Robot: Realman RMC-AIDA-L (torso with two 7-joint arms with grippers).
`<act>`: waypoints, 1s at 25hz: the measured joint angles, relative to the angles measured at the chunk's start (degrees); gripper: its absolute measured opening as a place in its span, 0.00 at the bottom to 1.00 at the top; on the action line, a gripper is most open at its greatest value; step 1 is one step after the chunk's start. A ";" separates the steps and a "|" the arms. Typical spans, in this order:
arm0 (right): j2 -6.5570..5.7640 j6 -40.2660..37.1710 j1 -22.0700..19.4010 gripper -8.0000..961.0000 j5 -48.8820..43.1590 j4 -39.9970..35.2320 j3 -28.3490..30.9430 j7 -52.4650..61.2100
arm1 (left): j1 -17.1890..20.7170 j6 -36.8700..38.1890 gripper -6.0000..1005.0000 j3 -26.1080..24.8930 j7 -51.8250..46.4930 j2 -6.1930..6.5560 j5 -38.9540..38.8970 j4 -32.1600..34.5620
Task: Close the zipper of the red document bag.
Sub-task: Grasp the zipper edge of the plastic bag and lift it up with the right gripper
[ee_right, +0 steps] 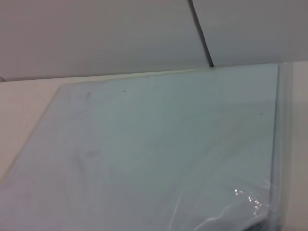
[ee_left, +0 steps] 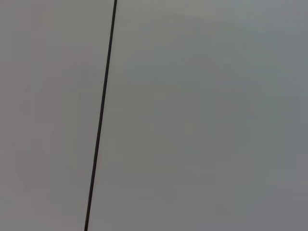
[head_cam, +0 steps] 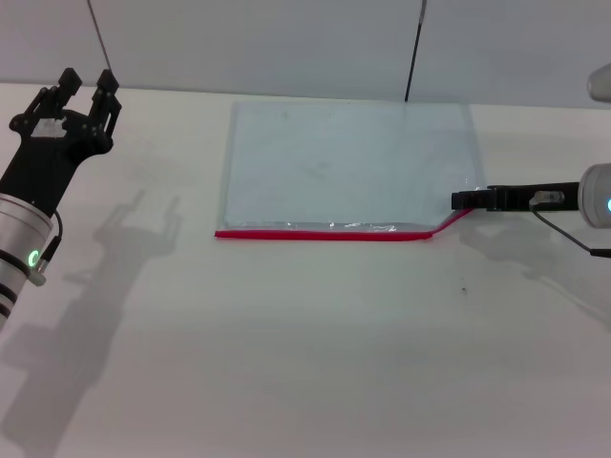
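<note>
The red document bag (head_cam: 348,162) lies flat on the white table, a translucent pale blue-grey pouch. Its zipper (head_cam: 325,233) is the red strip along the near long edge, and its right end curves up off the table. My right gripper (head_cam: 460,200) comes in from the right and is part open at that raised end at the bag's near right corner. In the right wrist view mostly the bag's pale surface (ee_right: 159,154) shows, no fingers. My left gripper (head_cam: 87,86) is open and held up at the far left, well away from the bag.
The white table (head_cam: 305,363) spreads wide in front of the bag. A grey wall with a dark vertical seam (head_cam: 413,48) stands behind it. The left wrist view shows only that wall and a seam (ee_left: 101,115).
</note>
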 joint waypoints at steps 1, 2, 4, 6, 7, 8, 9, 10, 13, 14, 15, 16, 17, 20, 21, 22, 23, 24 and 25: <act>0.00 0.37 0.12 0.70 0.00 0.19 0.00 -0.07 | 0.00 -0.02 0.46 -0.02 0.00 -0.02 0.00 0.00; 0.00 0.81 0.18 0.70 0.00 0.42 0.00 -0.07 | -0.01 -0.02 0.46 -0.01 0.00 -0.05 0.00 0.00; 0.00 2.01 0.44 0.70 -0.04 1.32 -0.08 -0.06 | -0.02 -0.02 0.46 0.01 0.00 -0.09 0.00 0.00; 0.00 2.89 0.72 0.69 -0.11 2.06 -0.44 0.02 | -0.03 -0.02 0.46 -0.02 0.00 -0.10 0.00 0.00; 0.00 3.21 0.83 0.69 -0.14 2.29 -0.67 0.10 | -0.03 -0.02 0.46 -0.05 0.00 -0.10 0.00 0.00; 0.00 3.31 0.86 0.68 -0.16 2.32 -0.81 0.20 | -0.04 -0.02 0.46 -0.08 0.00 -0.09 0.00 0.00; 0.00 3.35 0.87 0.65 -0.16 2.34 -0.93 0.27 | -0.04 -0.02 0.46 -0.08 0.00 -0.08 0.00 0.00; 0.00 3.27 0.87 0.62 -0.17 2.37 -0.99 0.28 | -0.04 -0.02 0.46 -0.08 0.00 -0.08 0.00 0.00; 0.00 2.79 0.87 0.53 -0.18 2.39 -1.12 0.30 | -0.04 -0.02 0.45 -0.07 0.00 -0.06 0.00 0.00; 0.00 2.52 0.87 0.53 -0.18 2.40 -1.15 0.30 | -0.04 -0.02 0.45 -0.07 0.00 -0.05 0.00 0.00; 0.00 2.29 0.87 0.53 -0.18 2.40 -1.16 0.30 | -0.03 -0.02 0.45 -0.08 0.00 -0.04 0.00 0.00; 0.00 2.04 0.87 0.53 -0.18 2.40 -1.20 0.31 | -0.03 -0.02 0.45 -0.09 0.00 -0.04 0.00 0.00; 0.00 1.84 0.90 0.53 -0.19 2.40 -1.25 0.31 | -0.03 -0.04 0.45 -0.11 0.00 -0.03 0.00 0.00; 0.00 1.49 1.18 0.53 -0.18 2.40 -1.49 0.33 | -0.07 -0.32 0.45 -0.13 0.00 -0.01 0.00 0.00; 0.00 1.41 1.19 0.53 -0.18 2.40 -1.57 0.33 | -0.07 -0.43 0.45 -0.13 0.00 -0.01 0.00 0.00; -0.02 1.20 1.16 0.53 -0.18 2.40 -1.62 0.33 | -0.07 -0.48 0.45 -0.11 0.00 0.00 0.00 0.00; -0.02 0.90 1.04 0.53 -0.18 2.40 -1.70 0.34 | -0.06 -0.51 0.45 -0.04 0.00 0.00 0.00 0.00; -0.10 0.07 0.77 0.53 -0.18 2.18 -1.65 0.34 | 0.00 -0.53 0.45 0.00 0.00 0.01 0.00 0.00; -0.18 -0.70 0.50 0.53 -0.18 1.88 -1.55 0.34 | 0.00 -0.53 0.45 0.00 0.00 0.01 0.00 0.00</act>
